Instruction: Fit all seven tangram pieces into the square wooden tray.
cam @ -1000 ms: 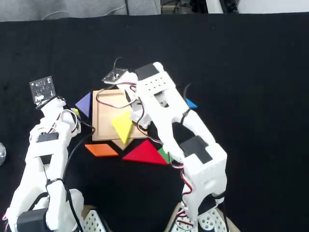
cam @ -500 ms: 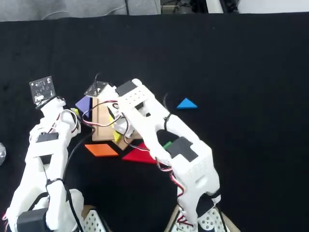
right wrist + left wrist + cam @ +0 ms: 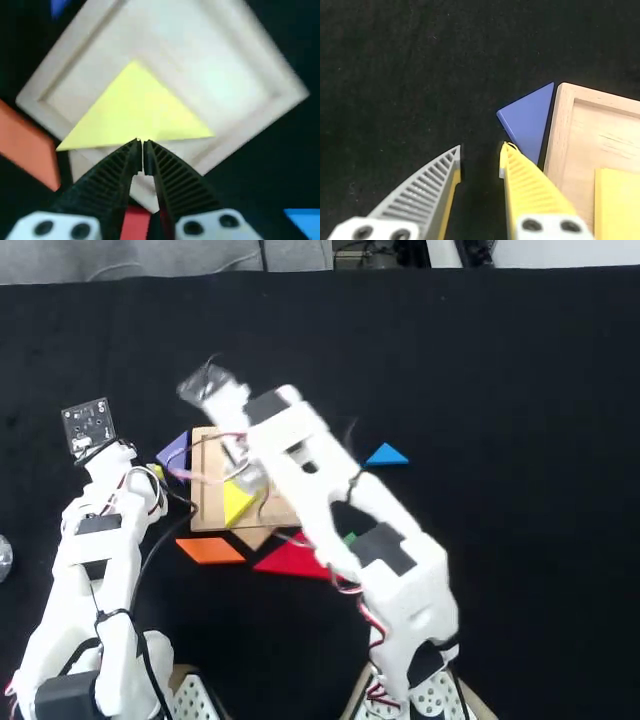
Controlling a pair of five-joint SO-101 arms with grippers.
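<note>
- The right gripper [image 3: 141,144], fingers pressed together on nothing, has swept across the wooden tray [image 3: 559,130].
- The yellow triangle [image 3: 135,112] slid toward 9 o'clock and now lies in the tray's 6 o'clock part. One corner may still ride the rim.
- The left gripper [image 3: 481,149], spread, is unmoved beside the purple triangle [image 3: 529,119], at the tray's 9 o'clock.

Tray [image 3: 561,115] was pale wood with faint grain, smooth and unvarnished-looking, yellow triangle [image 3: 135,115] and violet-blue triangle [image 3: 527,122] looked smooth and matt, table cover [image 3: 395,60] was matt black cloth flecked with lint, left gripper [image 3: 481,147] was ribbed grey and yellow plastic, right gripper [image 3: 142,144] was ribbed black plastic.
</note>
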